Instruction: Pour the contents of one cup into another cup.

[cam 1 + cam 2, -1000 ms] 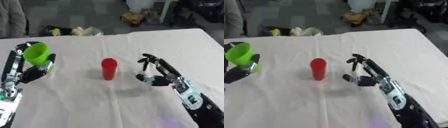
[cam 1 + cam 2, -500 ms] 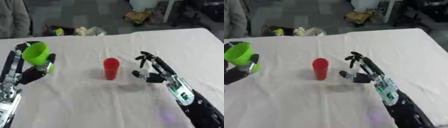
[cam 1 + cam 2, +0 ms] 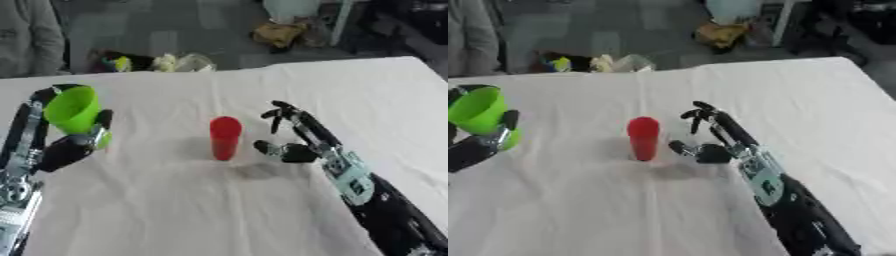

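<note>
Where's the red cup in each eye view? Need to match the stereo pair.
Left eye view: red cup upright just left of centre, the open right hand close beside it, on its right.
Right eye view: the same cup sits further left in the picture, again left of that hand.
Shared landmark: the green cup held in the left hand, at the left edge.

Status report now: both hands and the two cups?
Left hand holds green cup, lifted. Right hand open beside red cup, not touching. Nothing between them.
</note>
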You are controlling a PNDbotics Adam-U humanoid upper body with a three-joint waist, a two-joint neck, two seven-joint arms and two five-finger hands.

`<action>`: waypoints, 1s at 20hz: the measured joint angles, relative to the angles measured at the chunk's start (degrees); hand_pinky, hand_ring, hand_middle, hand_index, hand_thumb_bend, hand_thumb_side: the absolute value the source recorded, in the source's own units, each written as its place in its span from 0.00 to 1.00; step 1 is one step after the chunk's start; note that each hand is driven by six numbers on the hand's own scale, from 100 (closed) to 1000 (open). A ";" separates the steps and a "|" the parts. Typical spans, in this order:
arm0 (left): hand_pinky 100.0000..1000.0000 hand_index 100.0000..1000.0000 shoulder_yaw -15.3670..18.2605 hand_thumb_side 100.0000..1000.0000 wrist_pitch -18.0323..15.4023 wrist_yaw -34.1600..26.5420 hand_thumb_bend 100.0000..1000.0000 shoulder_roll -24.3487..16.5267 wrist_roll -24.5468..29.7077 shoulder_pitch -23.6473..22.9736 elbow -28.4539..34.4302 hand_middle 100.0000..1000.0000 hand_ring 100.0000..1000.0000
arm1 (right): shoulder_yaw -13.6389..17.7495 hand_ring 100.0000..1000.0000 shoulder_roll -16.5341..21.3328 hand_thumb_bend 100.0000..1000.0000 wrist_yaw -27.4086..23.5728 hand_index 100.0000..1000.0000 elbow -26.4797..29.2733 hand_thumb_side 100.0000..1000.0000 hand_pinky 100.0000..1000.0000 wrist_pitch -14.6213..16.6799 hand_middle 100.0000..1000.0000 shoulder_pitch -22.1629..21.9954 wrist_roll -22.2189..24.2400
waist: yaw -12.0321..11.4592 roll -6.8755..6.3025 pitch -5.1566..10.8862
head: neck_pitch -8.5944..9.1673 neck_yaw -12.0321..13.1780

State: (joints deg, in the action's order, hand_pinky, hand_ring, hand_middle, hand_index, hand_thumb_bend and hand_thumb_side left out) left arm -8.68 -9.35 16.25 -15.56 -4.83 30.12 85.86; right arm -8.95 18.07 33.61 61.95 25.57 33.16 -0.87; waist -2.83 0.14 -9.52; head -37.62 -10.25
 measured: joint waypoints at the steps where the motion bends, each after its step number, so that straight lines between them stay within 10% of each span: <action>1: 0.34 0.68 -0.09 0.25 0.00 -0.05 0.12 0.00 0.01 0.10 0.15 0.33 0.29 | -0.14 1.00 -0.22 0.50 0.24 0.79 -0.30 0.72 0.94 0.12 0.40 0.38 -0.04 | -0.03 0.00 0.00 | 0.04 -0.04; 20: 0.34 0.68 -1.01 0.25 -0.31 -0.64 0.11 0.52 0.93 1.59 1.42 0.33 0.29 | -1.37 1.00 -1.19 0.50 3.84 0.79 -4.72 0.74 0.94 2.43 0.40 4.25 0.93 | -3.28 -0.17 -0.75 | 1.97 -1.29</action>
State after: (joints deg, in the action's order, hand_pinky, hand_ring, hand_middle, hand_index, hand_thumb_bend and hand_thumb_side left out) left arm -9.69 -9.66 15.61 -15.04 -3.90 31.71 87.28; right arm -10.32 16.88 37.46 57.24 28.00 37.41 0.06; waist -6.11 -0.03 -10.27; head -35.64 -11.53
